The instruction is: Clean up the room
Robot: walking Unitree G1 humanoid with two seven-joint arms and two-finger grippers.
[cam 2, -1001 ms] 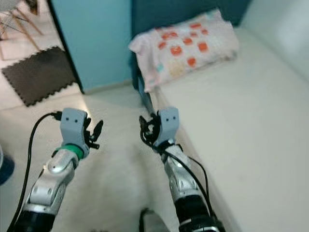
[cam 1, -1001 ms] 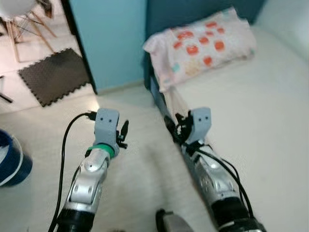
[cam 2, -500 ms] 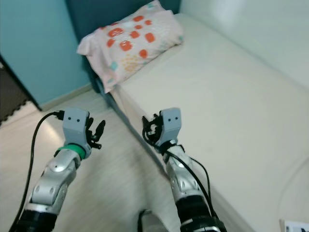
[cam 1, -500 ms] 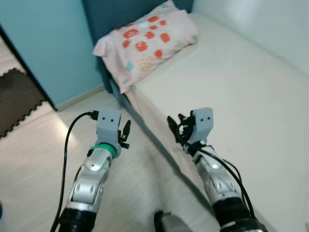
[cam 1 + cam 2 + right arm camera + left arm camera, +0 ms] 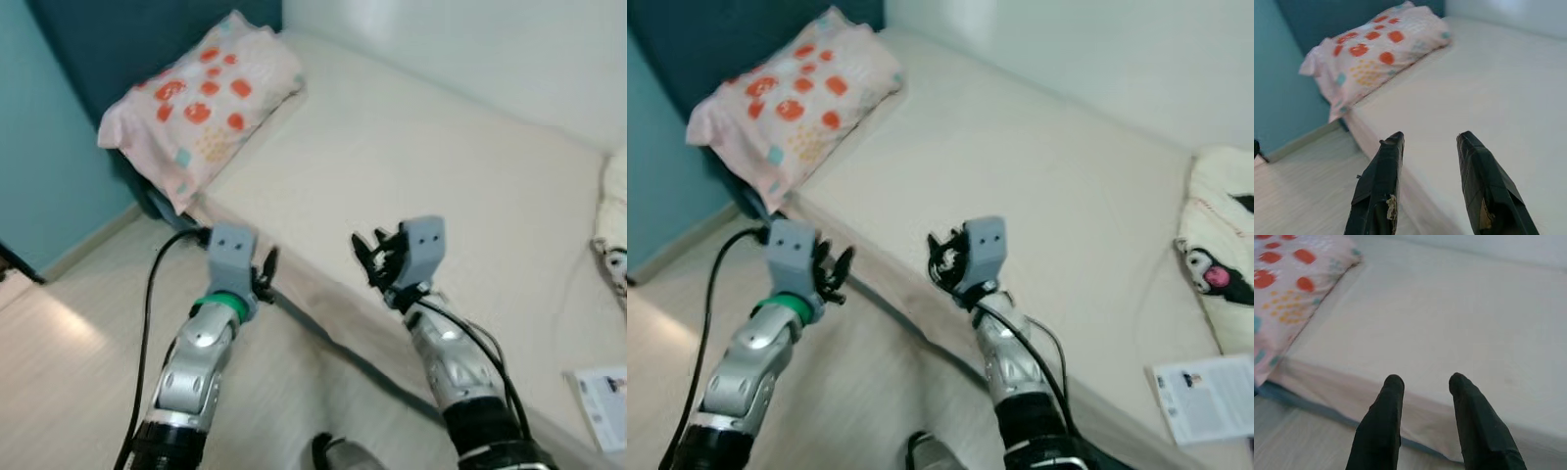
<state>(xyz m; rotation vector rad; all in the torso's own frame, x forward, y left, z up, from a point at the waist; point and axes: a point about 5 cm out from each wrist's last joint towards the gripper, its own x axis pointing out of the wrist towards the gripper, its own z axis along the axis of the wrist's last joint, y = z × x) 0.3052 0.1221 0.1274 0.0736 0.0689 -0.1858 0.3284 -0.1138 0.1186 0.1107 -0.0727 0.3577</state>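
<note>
A bed with a bare cream mattress [image 5: 411,147] fills the right of the head views. A pink pillow [image 5: 201,103] with orange spots lies at its far end. A white pillow with a printed cartoon character lies at the right edge of the bed, and a paper leaflet [image 5: 1205,397] lies near it. My left gripper [image 5: 1422,379] is open and empty, held over the bed's near edge. My right gripper [image 5: 1427,139] is open and empty too, above the mattress edge.
Pale wood floor [image 5: 69,372] lies left of the bed. A teal wall [image 5: 34,137] and a dark blue headboard [image 5: 127,29] stand behind the pillow. A white wall [image 5: 470,49] runs along the far side of the bed. A grey object [image 5: 338,455] sits at the bottom.
The view has swung right: the doorway, mat and chair are gone, and more of the bed, a printed white pillow and a leaflet have come in. Both grippers stay raised and open.
</note>
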